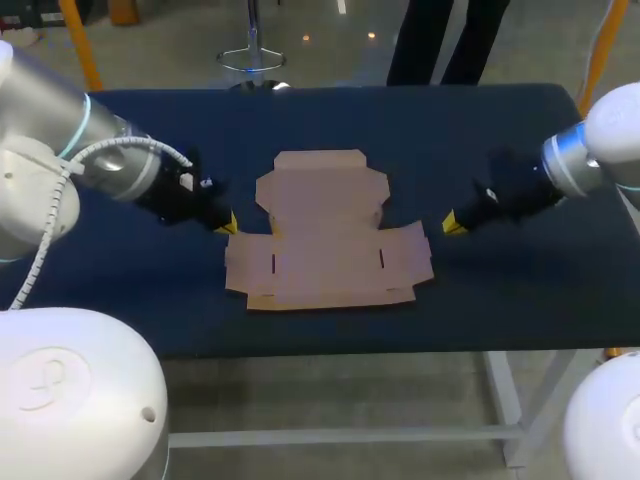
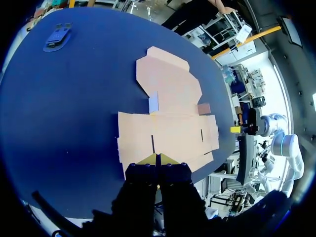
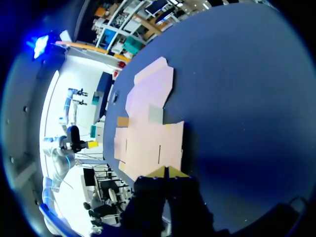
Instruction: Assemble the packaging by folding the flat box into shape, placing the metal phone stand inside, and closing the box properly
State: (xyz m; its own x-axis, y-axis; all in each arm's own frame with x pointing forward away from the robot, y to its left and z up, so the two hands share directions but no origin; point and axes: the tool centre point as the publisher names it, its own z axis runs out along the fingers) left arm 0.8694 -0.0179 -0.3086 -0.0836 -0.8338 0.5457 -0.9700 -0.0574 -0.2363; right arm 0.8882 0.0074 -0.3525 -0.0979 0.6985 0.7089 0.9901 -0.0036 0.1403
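— Where is the box [image 1: 330, 235] seen?
— Flat on the worktop [image 1: 520, 300], mid-frame, between left claw [image 1: 226, 222] and right claw [image 1: 452, 224].
— How are they set?
— Both are pressed narrow; nothing is held.

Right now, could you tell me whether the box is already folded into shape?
No, the box lies spread open and unfolded on the table.

No readable text, labels, numbers or signs in any view
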